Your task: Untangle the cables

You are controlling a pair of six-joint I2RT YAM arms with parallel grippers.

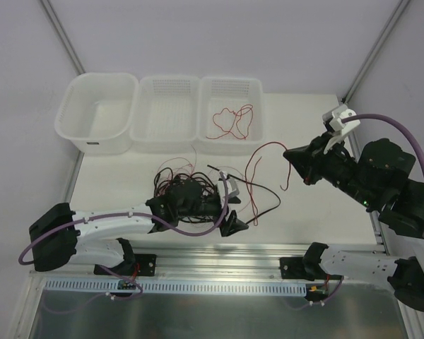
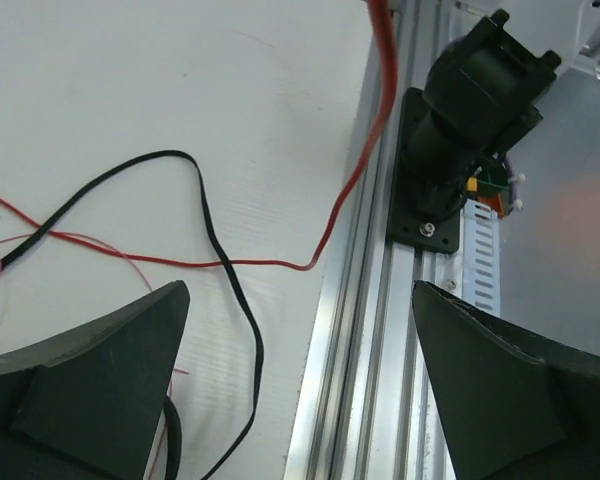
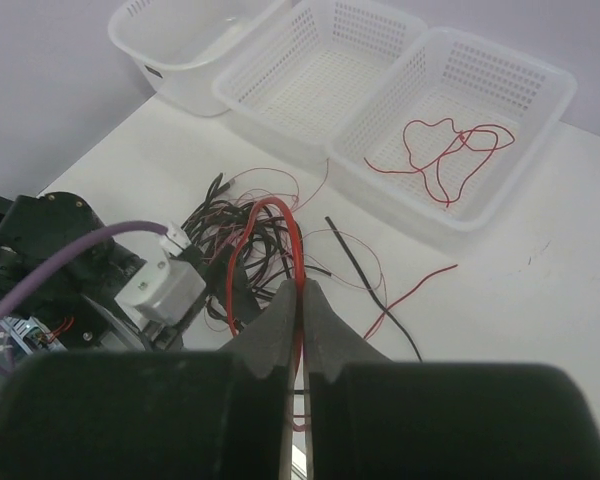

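Observation:
The cables [image 1: 187,185] lie in a tangle of black and thin red wires mid-table, also seen in the right wrist view [image 3: 242,235]. My left gripper [image 1: 231,210] hangs open at the tangle's right edge; its fingers [image 2: 80,390] hold nothing. Between them a black cable [image 2: 223,262] loops on the table, crossed by a red cable [image 2: 365,165]. My right gripper [image 1: 294,159] is raised to the right, shut on that red cable [image 1: 256,159], which arcs down toward the tangle. In its wrist view the jaws [image 3: 301,285] pinch the red cable [image 3: 292,225].
Three white baskets stand along the back: left [image 1: 97,113], middle [image 1: 165,113] and right [image 1: 261,120]. The right one holds a loose red wire [image 1: 230,121] [image 3: 442,155]. An aluminium rail [image 2: 365,340] runs along the near edge, with an arm's black base mount [image 2: 450,150].

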